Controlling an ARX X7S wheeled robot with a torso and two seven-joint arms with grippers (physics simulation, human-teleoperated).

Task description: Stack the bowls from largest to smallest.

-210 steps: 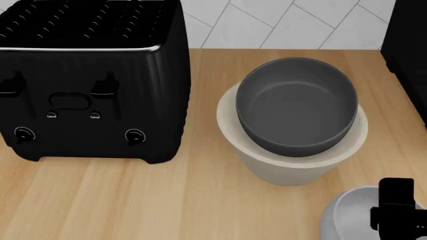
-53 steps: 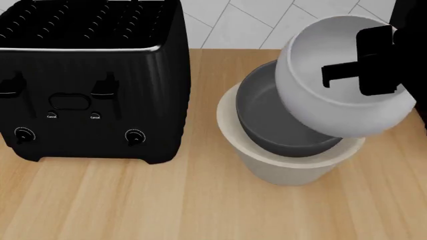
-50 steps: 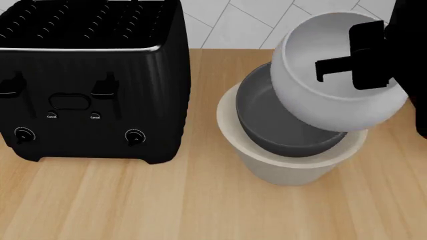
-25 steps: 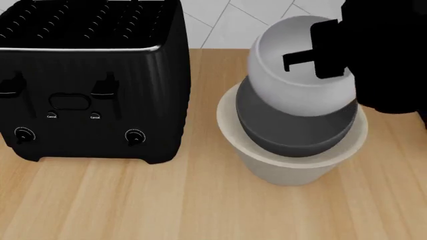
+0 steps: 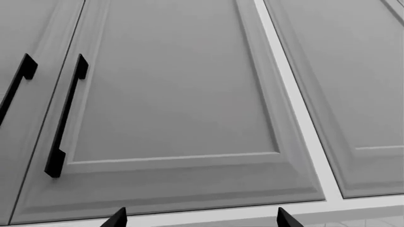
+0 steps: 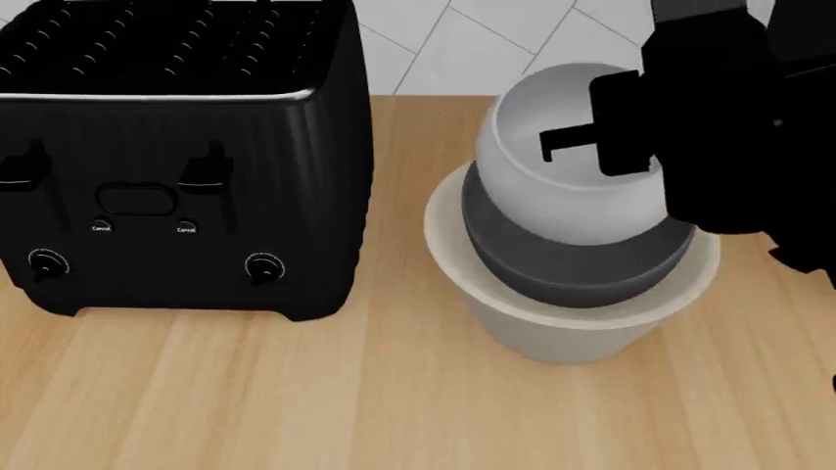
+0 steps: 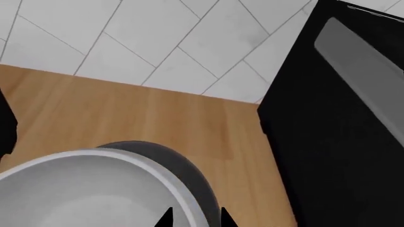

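Observation:
The cream bowl (image 6: 562, 323) stands on the wooden counter with the dark grey bowl (image 6: 575, 269) nested in it. My right gripper (image 6: 614, 132) is shut on the rim of the pale grey-white bowl (image 6: 562, 201) and holds it tilted over the dark grey bowl, touching or almost inside it. In the right wrist view the two fingertips pinch the pale bowl's rim (image 7: 183, 198), with the dark grey bowl's edge (image 7: 189, 165) behind. My left gripper (image 5: 198, 220) is open and empty, facing grey cabinet doors, away from the bowls.
A black toaster (image 6: 170, 157) stands at the left of the counter (image 6: 261, 392). A black appliance (image 7: 341, 132) stands close to the right of the bowls. White tiled wall (image 6: 444, 44) lies behind. Cabinet handles (image 5: 63, 118) show in the left wrist view.
My right gripper lifted the pale bowl from the counter's front right, carried it up and left over the stack, and has now lowered it onto the dark grey bowl.

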